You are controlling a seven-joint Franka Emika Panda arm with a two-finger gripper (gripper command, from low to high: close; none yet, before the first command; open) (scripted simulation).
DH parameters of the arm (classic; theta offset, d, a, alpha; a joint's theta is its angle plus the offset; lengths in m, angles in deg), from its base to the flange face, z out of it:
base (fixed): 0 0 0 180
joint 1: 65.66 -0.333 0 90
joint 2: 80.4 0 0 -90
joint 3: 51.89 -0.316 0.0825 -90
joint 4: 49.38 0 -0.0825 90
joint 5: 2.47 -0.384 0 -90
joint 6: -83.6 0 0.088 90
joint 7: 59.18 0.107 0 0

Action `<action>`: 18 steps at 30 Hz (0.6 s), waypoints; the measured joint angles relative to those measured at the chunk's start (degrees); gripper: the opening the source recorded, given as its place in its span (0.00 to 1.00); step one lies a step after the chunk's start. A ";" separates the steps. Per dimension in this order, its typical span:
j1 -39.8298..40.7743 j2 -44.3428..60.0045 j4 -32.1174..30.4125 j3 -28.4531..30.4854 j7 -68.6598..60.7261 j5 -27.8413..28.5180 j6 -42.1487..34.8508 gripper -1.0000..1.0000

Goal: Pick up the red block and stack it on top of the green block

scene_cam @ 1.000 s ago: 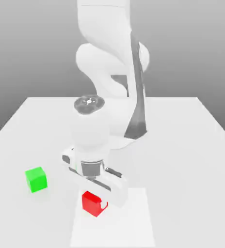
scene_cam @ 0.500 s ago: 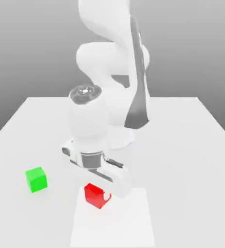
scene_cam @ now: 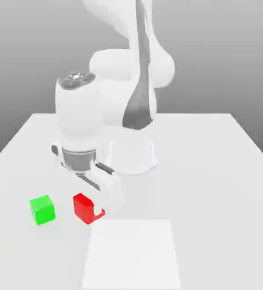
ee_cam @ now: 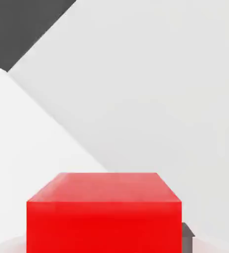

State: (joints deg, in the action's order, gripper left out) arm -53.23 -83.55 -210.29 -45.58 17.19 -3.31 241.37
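Gripper (scene_cam: 93, 208) pointing down, clamping red block (scene_cam: 83, 207) beside green block (scene_cam: 42, 209).

You see a white surface (scene_cam: 213, 170). The green block (scene_cam: 42, 209) rests on it near its left edge; a paler square patch (scene_cam: 131, 255) lies at the front edge.

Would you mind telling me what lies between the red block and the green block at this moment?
Nothing: in the exterior view only bare white table separates the red block, held in the gripper, from the green block.
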 joint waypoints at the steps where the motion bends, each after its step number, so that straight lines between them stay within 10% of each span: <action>1: 0.83 -0.41 -0.12 0.47 0.46 0.09 -0.28 0.00; 18: 14.23 -4.68 -1.96 8.91 10.57 5.59 -2.46 0.00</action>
State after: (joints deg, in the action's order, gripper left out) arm -39.01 -88.22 -212.25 -36.66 27.76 2.28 238.91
